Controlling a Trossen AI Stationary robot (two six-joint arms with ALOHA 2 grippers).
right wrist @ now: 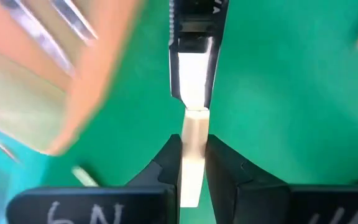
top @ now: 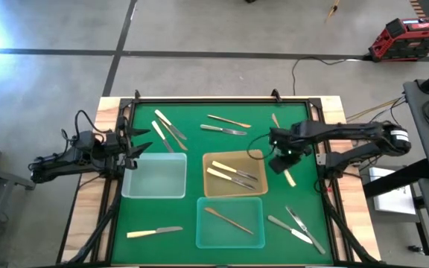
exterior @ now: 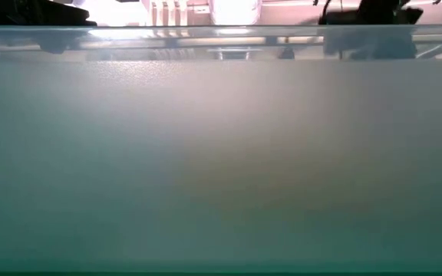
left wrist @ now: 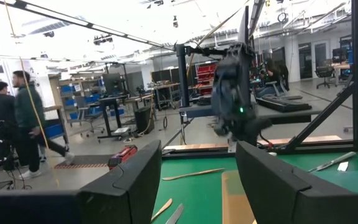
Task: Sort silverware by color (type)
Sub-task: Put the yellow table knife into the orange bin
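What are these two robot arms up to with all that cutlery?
They are sorting cutlery by type into shallow trays. The right gripper is shut on a cream-handled knife just right of the amber tray, which already holds two like it. A copper-coloured piece lies in the clear front tray. The left gripper waits open beside the clear left tray.

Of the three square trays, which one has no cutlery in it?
The clear tray nearest the left gripper is empty. The amber tray holds cream-handled pieces; the tray at the near edge holds one gold piece.
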